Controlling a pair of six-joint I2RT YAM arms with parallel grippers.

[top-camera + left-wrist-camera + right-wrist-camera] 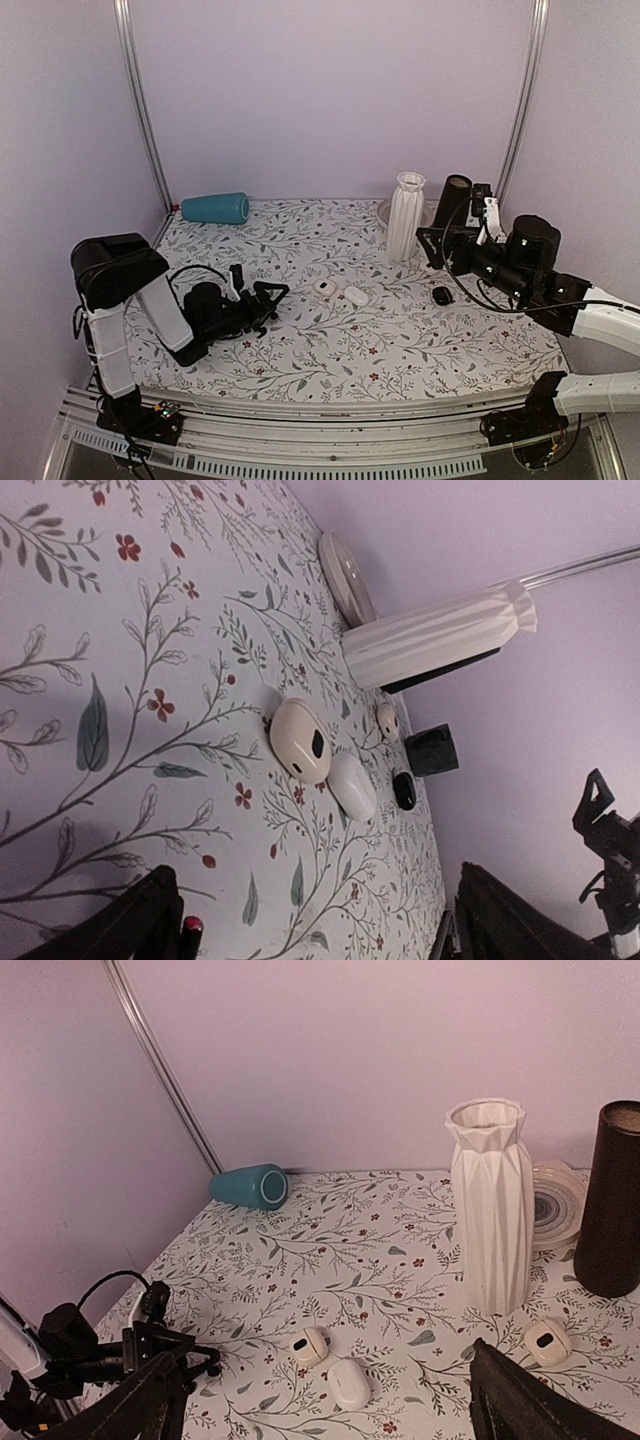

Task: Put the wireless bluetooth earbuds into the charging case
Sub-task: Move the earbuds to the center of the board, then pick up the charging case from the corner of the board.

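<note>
Top view, target: I take the black pebble for the charging case (441, 295). It lies on the surface, lower right of the vase (405, 215).
Top view, nearer arm: the right end effector (430, 248) is just above it in frame, fingers apart. The left end effector (262, 300) is well off to the left, fingers also spread.
Left wrist: the charging case (404, 790) lies ahead, beyond the white cases (300, 740), its long axis running up-down in frame.
Right wrist: the charging case is out of view, and I can't pick out the earbuds.

Dark cylinder (610, 1200) cut by the right edge; plate (556, 1205) partly behind it.
</note>
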